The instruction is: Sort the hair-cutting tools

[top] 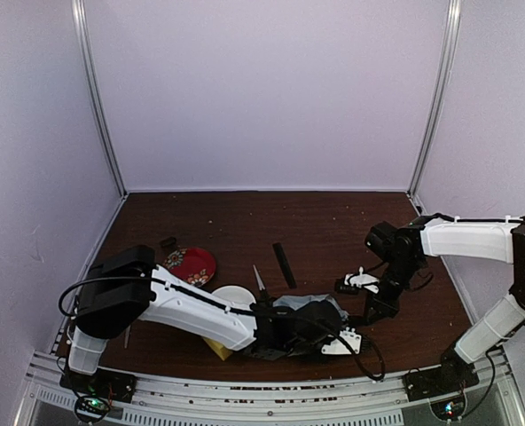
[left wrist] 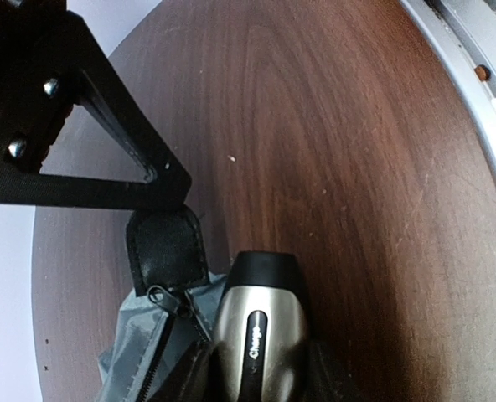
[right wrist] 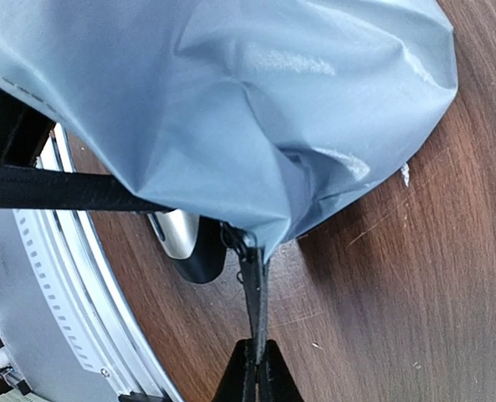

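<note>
Left gripper (left wrist: 260,383) clamped clipper (left wrist: 256,322); right gripper (right wrist: 256,375) pinched shut on zip tab (right wrist: 255,301) of pouch (right wrist: 231,109) (grey, slack). Best move looked: pull mouth wide, slide clipper straight in.

The plate (top: 190,264) lies at the left of the table (top: 333,222), with the bowl (top: 233,295) just near and right of it. The comb (top: 285,264) lies mid-table, right of the plate. Nearer than the comb sits the pouch (top: 309,304), with the hair clipper (left wrist: 256,335) at its zip opening.
</note>
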Motion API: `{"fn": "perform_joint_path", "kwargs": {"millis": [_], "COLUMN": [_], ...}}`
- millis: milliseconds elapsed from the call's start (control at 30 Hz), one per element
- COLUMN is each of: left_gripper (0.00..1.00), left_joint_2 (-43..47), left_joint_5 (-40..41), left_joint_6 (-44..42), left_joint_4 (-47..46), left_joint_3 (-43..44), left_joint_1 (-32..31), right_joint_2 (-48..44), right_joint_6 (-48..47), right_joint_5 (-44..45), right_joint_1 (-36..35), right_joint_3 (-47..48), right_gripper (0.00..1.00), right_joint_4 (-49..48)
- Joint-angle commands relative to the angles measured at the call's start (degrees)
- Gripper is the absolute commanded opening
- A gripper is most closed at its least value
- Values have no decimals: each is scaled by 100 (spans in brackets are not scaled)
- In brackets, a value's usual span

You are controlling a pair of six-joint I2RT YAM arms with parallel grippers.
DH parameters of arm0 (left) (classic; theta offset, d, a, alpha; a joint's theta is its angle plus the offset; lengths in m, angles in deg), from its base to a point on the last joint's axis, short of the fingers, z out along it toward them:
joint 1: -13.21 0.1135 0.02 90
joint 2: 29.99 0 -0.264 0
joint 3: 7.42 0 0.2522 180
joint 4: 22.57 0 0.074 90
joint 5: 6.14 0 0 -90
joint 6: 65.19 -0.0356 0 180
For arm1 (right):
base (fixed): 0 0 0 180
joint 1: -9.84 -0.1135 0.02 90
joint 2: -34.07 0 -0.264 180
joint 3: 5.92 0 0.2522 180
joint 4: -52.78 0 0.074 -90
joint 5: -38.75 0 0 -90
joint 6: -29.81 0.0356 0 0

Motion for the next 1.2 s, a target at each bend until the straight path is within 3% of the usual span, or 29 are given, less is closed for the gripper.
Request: {"fn": "perform_joint_path", "kwargs": {"millis": [0, 133, 333, 433, 567, 900, 1033, 1167], "left_gripper": [8, 7, 7, 7, 6, 6, 22, 33], "left_joint_2": [289, 382, 361, 365, 434, 818, 782, 389], "left_joint_5": [75, -16, -314, -300, -211, 17, -660, -639], "left_joint_6": [212, 294, 388, 421, 443, 715, 355, 311], "left_joint_4": [-387, -444, -520, -526, -493, -411, 29, 958], "left_joint_3": [-113, -173, -161, -155, -171, -696, -518, 315], "left_joint_1": [26, 73, 140, 157, 177, 281, 266, 264], "right_joint_2": [-89, 64, 401, 537, 533, 363, 379, 407], "right_joint_6": [51, 160, 221, 210, 127, 141, 153, 151], "right_joint_5": [-102, -73, -47, -151, -283, -233, -229, -276], "right_joint_1": [12, 5, -201, -285, -297, -279, -279, -279], "right_joint_3": [189, 258, 552, 613, 575, 411, 411, 428], "right_gripper": [0, 35, 44, 36, 2, 0, 0, 0], "right_joint_4": [78, 9, -2, 7, 56, -22, -26, 7]}}
